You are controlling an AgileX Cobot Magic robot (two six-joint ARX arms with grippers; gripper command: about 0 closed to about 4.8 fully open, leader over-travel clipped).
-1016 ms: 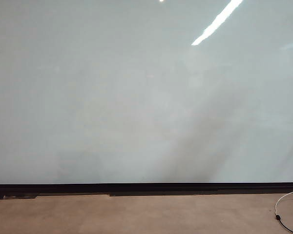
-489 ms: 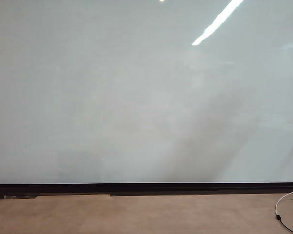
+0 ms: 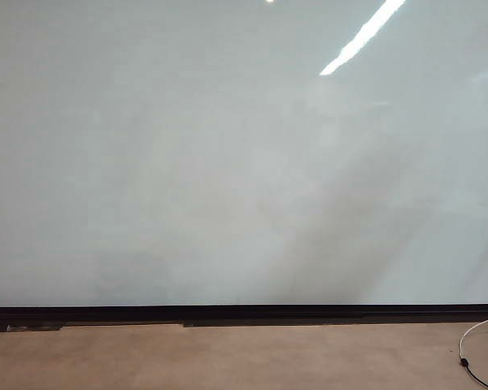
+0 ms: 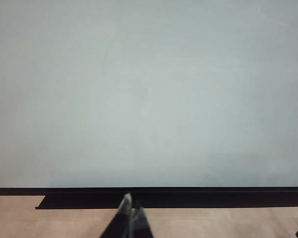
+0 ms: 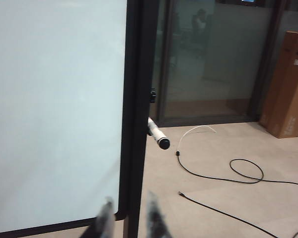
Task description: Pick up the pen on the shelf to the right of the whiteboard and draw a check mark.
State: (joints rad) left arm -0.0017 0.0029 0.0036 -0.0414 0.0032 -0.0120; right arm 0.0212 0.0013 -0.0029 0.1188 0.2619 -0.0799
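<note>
Pen point(image 5: 157, 135) is sticking out just right of the whiteboard point(image 5: 54, 109) frame; your right gripper point(image 5: 129, 218), fingers parted and empty, is opening to reach for it. Left gripper point(image 4: 130, 208), pressed together, is idling below the whiteboard.

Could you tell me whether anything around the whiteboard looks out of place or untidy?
Only a little: black cables trail loose over the floor beside the whiteboard. The pen juts from its frame; the left gripper and right gripper hang clear.
</note>
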